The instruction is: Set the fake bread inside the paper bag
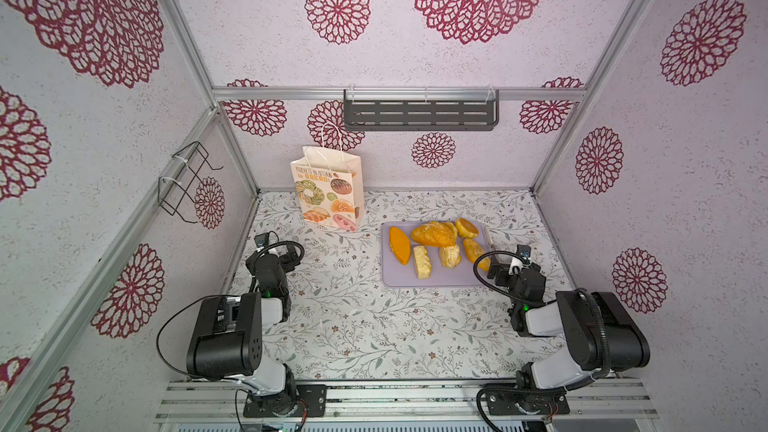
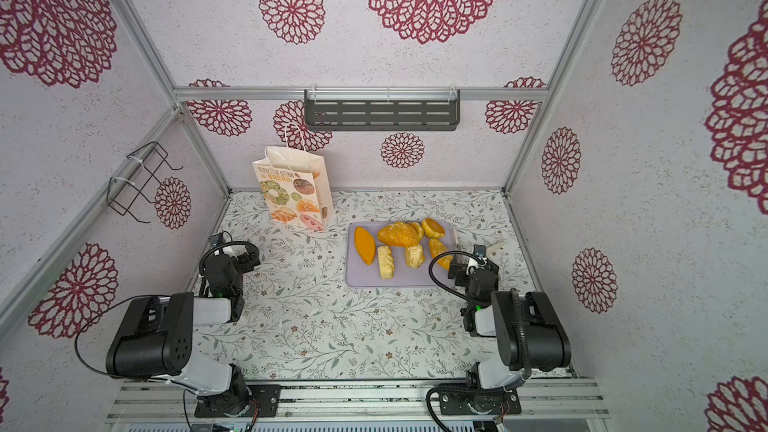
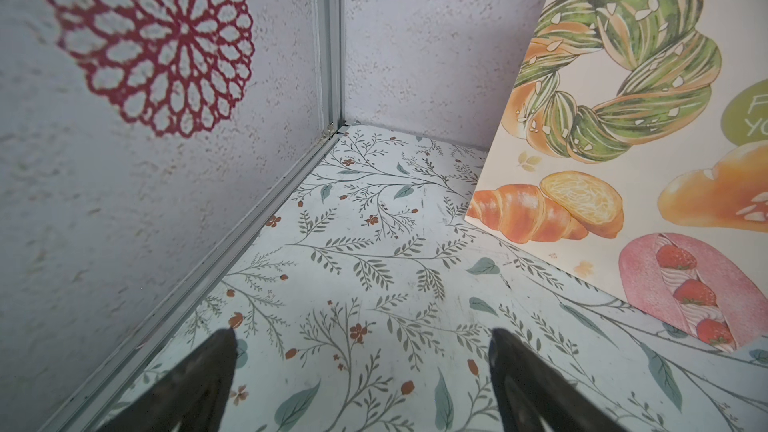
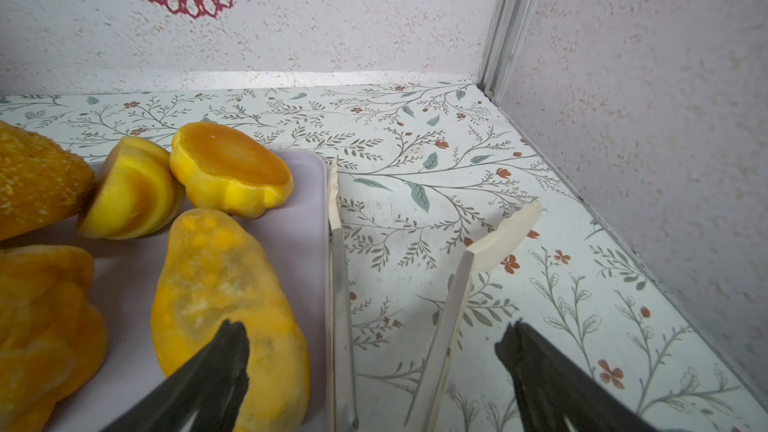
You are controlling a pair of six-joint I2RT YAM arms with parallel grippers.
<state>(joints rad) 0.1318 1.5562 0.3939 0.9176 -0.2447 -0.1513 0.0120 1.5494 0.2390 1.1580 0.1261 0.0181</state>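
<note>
The fake bread, several golden-orange and pale yellow pieces, lies on a lilac tray (image 1: 399, 278) right of centre in both top views; a big crusty loaf (image 1: 433, 234) is at the back and a pale block (image 1: 422, 261) in front. The paper bag (image 1: 328, 193) (image 2: 293, 193) stands upright at the back left with its mouth up. My right gripper (image 4: 374, 326) is open at the tray's right edge, one finger over an oval loaf (image 4: 220, 284), nothing between the jaws. My left gripper (image 3: 361, 334) is open and empty above the floor, near the bag's printed front (image 3: 623, 139).
Metal tongs (image 4: 340, 284) with white tips lie on the floor just right of the tray, beneath my right gripper. Enclosure walls stand close on the left, right and back. A dark shelf (image 1: 419, 112) hangs on the back wall and a wire rack (image 1: 183, 180) on the left wall.
</note>
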